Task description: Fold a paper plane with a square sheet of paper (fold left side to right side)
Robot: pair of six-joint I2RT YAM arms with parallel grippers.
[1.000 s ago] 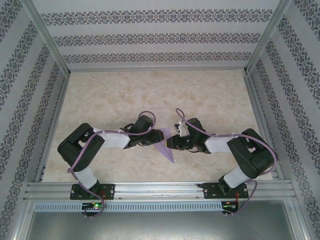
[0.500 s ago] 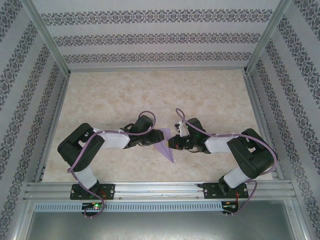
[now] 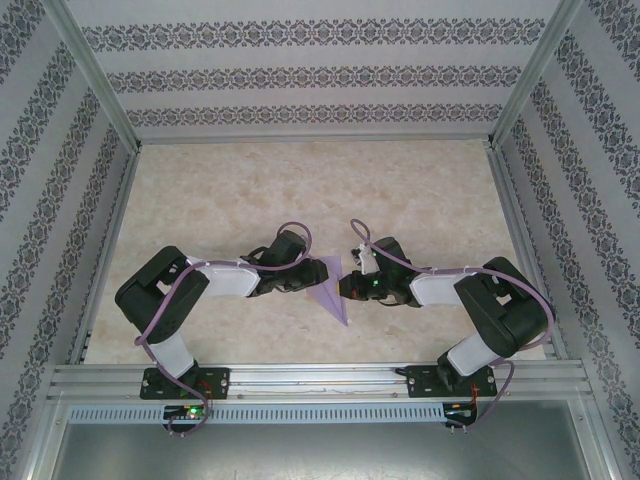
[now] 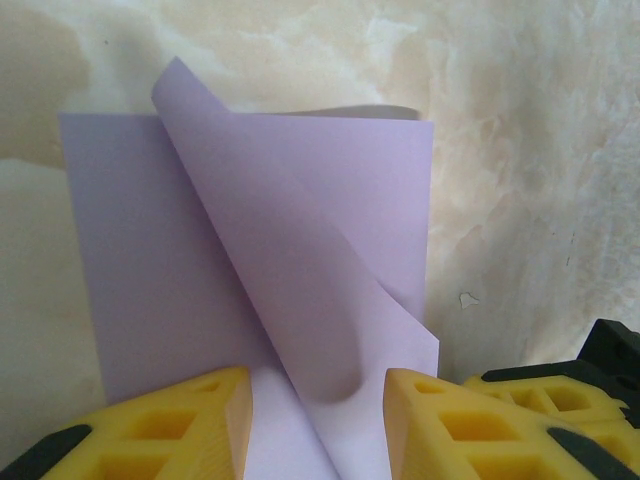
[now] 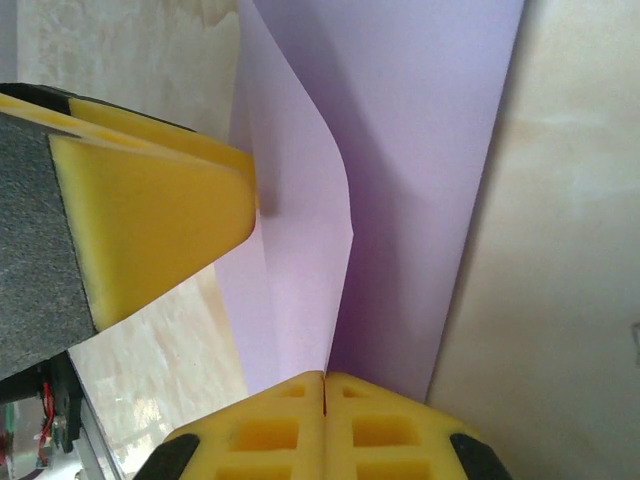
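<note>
One square sheet of paper (image 4: 330, 200), lavender, lay partly folded on the counter (image 4: 530, 150), a flap (image 4: 290, 300) curling upward. Risk, as judged: the flap could skew in transit if the sheet beneath slid with it, spoiling the crease. The flap's edge sat clamped inside the closed right claw (image 5: 325, 388). The left claw (image 4: 318, 420), jaws apart, straddled the curled flap.

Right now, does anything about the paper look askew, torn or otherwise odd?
One flap of the square sheet of paper bulges up in a loose, uncreased curl instead of lying flat, its edge pinched in the right gripper. The left gripper is open astride it. No tear shows.
</note>
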